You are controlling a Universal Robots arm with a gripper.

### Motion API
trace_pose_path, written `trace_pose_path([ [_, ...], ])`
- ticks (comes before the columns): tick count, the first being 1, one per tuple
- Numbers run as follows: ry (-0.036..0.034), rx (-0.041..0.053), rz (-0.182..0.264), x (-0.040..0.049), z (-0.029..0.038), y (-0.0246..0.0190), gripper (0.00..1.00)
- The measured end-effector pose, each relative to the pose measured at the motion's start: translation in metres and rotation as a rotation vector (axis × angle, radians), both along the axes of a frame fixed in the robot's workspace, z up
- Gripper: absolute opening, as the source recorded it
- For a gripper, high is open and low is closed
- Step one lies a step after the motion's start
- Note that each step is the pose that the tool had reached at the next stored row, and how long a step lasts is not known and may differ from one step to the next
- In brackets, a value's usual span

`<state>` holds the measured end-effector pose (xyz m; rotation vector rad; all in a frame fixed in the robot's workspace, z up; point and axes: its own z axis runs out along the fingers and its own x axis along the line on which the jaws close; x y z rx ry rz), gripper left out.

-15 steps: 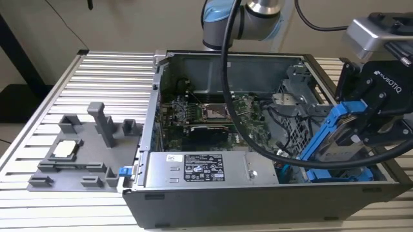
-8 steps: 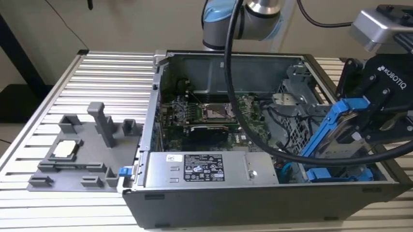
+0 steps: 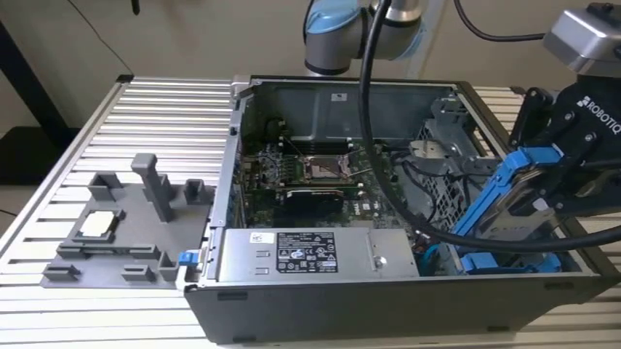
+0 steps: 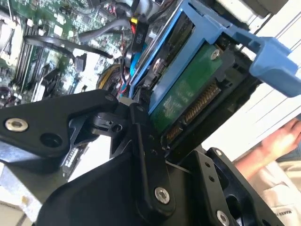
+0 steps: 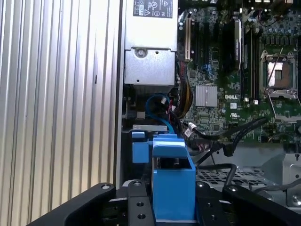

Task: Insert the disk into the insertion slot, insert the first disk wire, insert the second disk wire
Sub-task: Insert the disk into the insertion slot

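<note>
Blue plastic-framed disk (image 3: 499,190), ribbed metal table (image 3: 174,102)

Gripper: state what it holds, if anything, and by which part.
The gripper is shut on the disk, clamping its raised end beside the connector strip, over the blue carrier frame.

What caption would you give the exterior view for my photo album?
Robot fingers grip the blue-framed disk, tilted, at the exterior view's right end of the open computer case.

Exterior view's left: fixture tray (image 3: 136,227), beside computer case (image 3: 388,305); exterior view's right: disk (image 3: 507,200) tilted in case.
</note>
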<state>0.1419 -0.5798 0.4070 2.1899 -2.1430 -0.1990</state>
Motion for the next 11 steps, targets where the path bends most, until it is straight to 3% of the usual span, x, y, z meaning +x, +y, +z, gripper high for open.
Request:
trace_pose_path([
  [2, 0.0346, -0.0006, 0.0, 0.0025, 0.0003, 0.0, 0.33],
  [3, 0.0414, -0.0004, 0.0, 0.0037, 0.0002, 0.0, 0.33],
  [8, 0.0619, -0.0001, 0.0, 0.0123, 0.0019, 0.0, 0.33],
  [11, 0.0749, -0.0003, 0.0, 0.0152, 0.0072, 0.0001, 0.33],
])
